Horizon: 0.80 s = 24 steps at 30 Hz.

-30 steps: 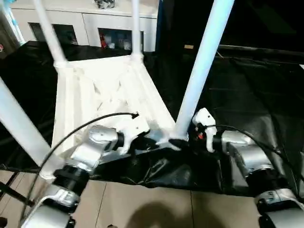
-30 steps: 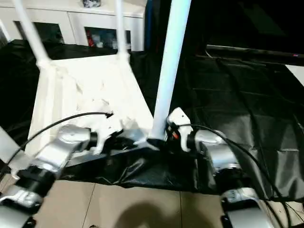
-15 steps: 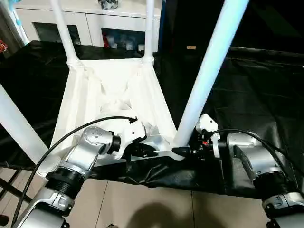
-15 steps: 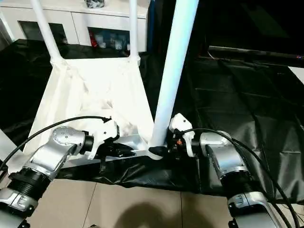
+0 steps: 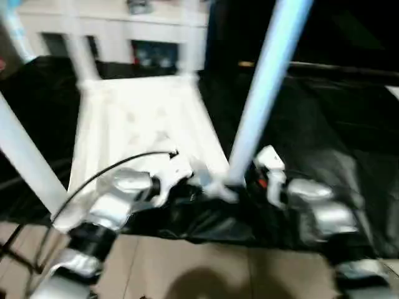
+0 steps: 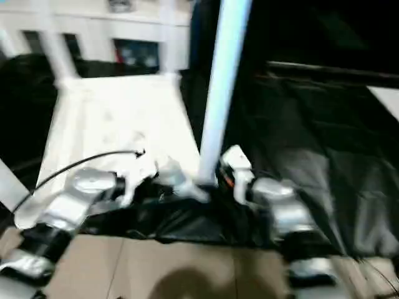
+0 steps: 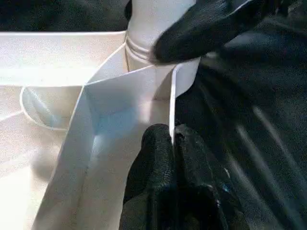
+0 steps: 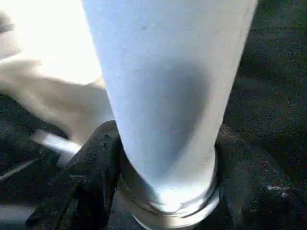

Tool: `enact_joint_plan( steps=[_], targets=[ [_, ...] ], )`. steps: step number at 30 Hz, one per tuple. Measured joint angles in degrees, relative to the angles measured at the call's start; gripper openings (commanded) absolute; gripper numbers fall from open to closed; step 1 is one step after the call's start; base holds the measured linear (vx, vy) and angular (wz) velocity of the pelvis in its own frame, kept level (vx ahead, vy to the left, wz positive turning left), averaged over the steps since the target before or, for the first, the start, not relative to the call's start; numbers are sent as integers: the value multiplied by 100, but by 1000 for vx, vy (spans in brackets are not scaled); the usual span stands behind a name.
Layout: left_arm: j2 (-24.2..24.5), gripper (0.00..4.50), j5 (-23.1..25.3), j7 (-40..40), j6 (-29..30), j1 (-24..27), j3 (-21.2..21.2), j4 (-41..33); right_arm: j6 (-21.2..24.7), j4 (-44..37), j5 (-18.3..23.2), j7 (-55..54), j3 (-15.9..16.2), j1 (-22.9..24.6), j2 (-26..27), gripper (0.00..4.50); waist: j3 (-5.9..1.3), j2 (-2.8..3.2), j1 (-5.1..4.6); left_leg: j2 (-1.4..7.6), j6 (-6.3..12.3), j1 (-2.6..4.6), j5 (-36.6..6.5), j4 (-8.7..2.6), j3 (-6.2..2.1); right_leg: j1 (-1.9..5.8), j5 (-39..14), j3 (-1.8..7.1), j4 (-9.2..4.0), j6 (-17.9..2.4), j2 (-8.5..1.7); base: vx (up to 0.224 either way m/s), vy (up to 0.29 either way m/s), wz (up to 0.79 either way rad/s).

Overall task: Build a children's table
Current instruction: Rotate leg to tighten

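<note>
On the black-draped table (image 5: pixel 324 124) lies the upturned white tabletop (image 5: pixel 143 124), legs standing up. The left gripper (image 7: pixel 171 136) is clenched on its near rim; beside it, the right gripper (image 8: pixel 163 158) grasps the near right leg (image 5: pixel 265 87) at its socket. A sideways tug might unseat that leg.

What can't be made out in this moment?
- Leg tops: each leg is cut off by the head views' upper or left edge.
- Cabinet contents: motion-blurred in the head views.
- Near-left socket: blurred beside the left forearm.
- Seating of the near-right leg: right gripper fingers flank its base in the right wrist view.
</note>
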Motion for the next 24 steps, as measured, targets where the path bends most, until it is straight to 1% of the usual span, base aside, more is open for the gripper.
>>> enact_joint_plan(
  steps=[2,3,4,7,9,10,11,13,14,16,18,20,21,22,24],
  targets=[
    [-135,0,44,275,75,-47,34,71,29,95,-45,-495,-39,-92,144,263,0,0,-37,-2,0,0,0,-3,-2,-5,0,0,-1,1,0,0,0,0],
    [-240,0,96,516,108,-61,63,105,29,196,-98,-902,-136,-183,343,263,-1,2,-72,-3,0,0,0,-4,-3,-7,0,0,1,1,0,0,0,0],
    [-287,0,115,648,124,-64,66,106,12,219,-121,-1122,-166,-204,425,263,-2,3,-84,-3,0,-2,0,-8,-4,-9,0,0,1,1,1,0,0,0],
    [-368,0,172,751,137,-64,80,95,-108,231,-210,-1259,-173,-195,460,263,-11,19,-83,-6,0,-9,0,-9,-4,-9,1,2,1,1,0,0,0,0],
    [-377,0,173,760,146,-64,86,81,-131,230,-178,-1237,-195,-192,461,263,-13,22,-78,-6,0,-11,0,-11,-4,-8,4,2,1,-3,0,0,0,0],
    [-382,0,173,739,151,-63,86,64,-136,219,-157,-1200,-234,-182,460,298,-13,23,-73,-6,0,-12,0,-12,-3,-8,8,2,2,-8,0,0,0,0],
    [-382,0,173,712,155,-63,85,53,-136,201,-144,-1169,-253,-169,456,319,-13,23,-69,-5,0,-13,0,-14,-3,-9,14,1,2,-17,0,0,0,0],
    [-378,0,173,657,155,-59,81,23,-136,170,-116,-953,-256,-146,373,342,-12,23,-57,-5,0,-16,0,-16,-3,-9,21,0,2,-29,1,0,0,0],
    [-371,0,173,640,155,-57,75,11,-136,168,-116,-861,-248,-146,341,342,-12,23,-54,-4,0,-17,0,-16,-3,-9,21,0,2,-28,1,0,0,0],
    [-309,0,154,523,154,-20,67,-71,-136,123,-116,-548,-146,-132,187,368,-10,23,-53,-3,0,-22,0,-17,-3,-12,20,-1,0,-27,1,0,0,0],
    [-235,0,112,393,153,19,55,-150,-135,62,-116,-295,-41,-112,64,368,-9,24,-46,-2,0,-24,0,-19,-3,-15,17,-2,0,-23,2,0,0,0],
    [-131,0,53,141,128,59,18,-225,-135,16,-116,75,64,-92,-99,368,-8,24,-11,0,0,-25,0,-22,-3,-17,15,-3,1,-19,3,0,0,0],
    [-89,0,34,17,103,73,4,-251,-138,-4,-116,247,122,-93,-184,368,-8,25,20,0,0,-27,0,-22,-3,-18,14,-3,1,-19,3,0,0,0],
    [-25,0,4,-144,53,106,-35,-303,-154,-40,-116,490,198,-88,-283,368,-5,29,71,1,0,-27,0,-21,-3,-19,13,-4,0,-18,3,0,0,0],
    [99,0,-75,-378,11,151,-54,-374,-204,-156,-98,898,291,-20,-430,368,-4,31,109,1,0,-29,0,-21,2,-18,12,-3,-1,-16,2,0,0,0]
  ],
)
